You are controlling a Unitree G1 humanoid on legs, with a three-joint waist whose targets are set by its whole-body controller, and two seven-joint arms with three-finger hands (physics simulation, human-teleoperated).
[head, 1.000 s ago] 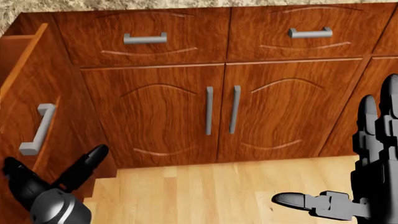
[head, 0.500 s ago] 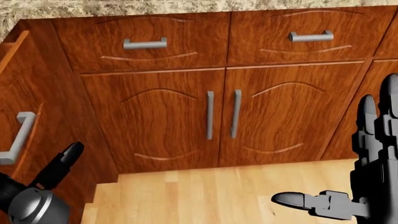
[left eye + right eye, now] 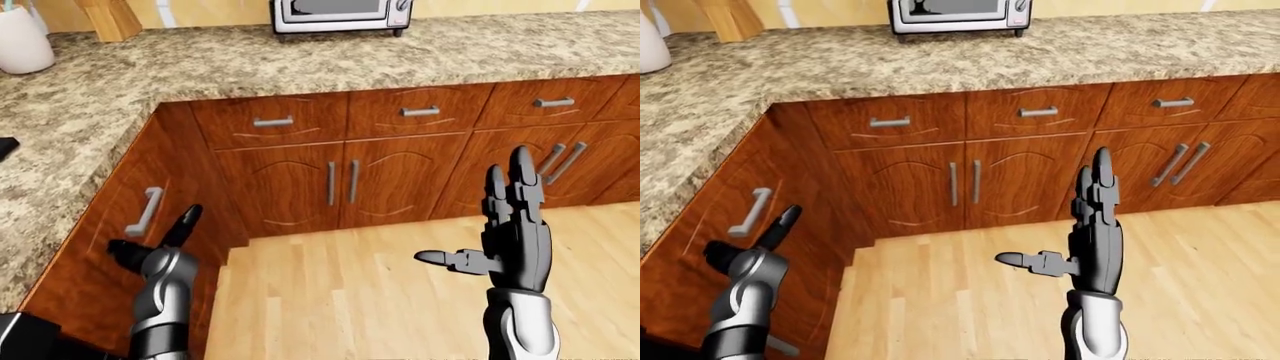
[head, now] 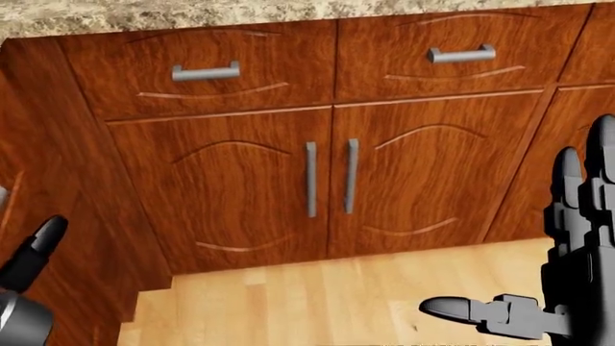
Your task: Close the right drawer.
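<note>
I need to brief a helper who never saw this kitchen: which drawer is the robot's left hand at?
The granite counter turns a corner at the left-eye view's left. The drawer sits on that left-hand run, by the left hand. Unlike its neighbours' level handles, its handle appears upright in this view.

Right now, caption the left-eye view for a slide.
Left hand beside the shut drawer; right hand raised open over the floor.

Bare wood floor between both arms — only the cabinet fronts block passage beyond.
</note>
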